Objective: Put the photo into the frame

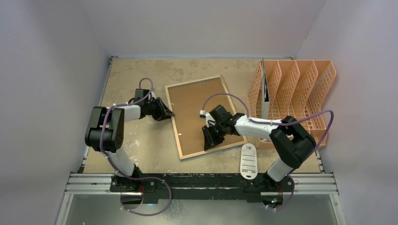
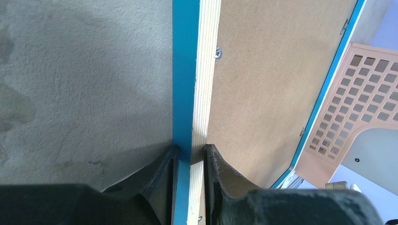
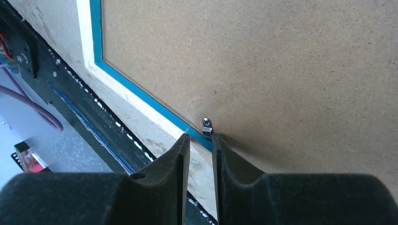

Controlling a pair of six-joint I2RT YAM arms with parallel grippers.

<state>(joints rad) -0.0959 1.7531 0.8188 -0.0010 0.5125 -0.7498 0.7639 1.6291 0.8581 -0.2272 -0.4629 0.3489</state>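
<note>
The frame (image 1: 174,123) lies back up on the table, its light wood border showing around the brown backing board (image 1: 197,108) that fills it. My left gripper (image 1: 170,114) is shut on the frame's left border; in the left wrist view the fingers clamp the blue and wood edge (image 2: 185,70) at the gripper (image 2: 191,150). My right gripper (image 1: 209,144) hovers over the frame's near edge. Its jaws (image 3: 201,138) stand a narrow gap apart with nothing between them, tips beside a small metal tab (image 3: 207,124) on the board (image 3: 281,70). The photo is hidden.
An orange slotted file organizer (image 1: 300,93) stands at the right, with a thin upright sheet (image 1: 265,89) in its left slot. A white perforated oblong object (image 1: 248,161) lies near the right arm's base. The metal rail (image 1: 202,183) runs along the near edge.
</note>
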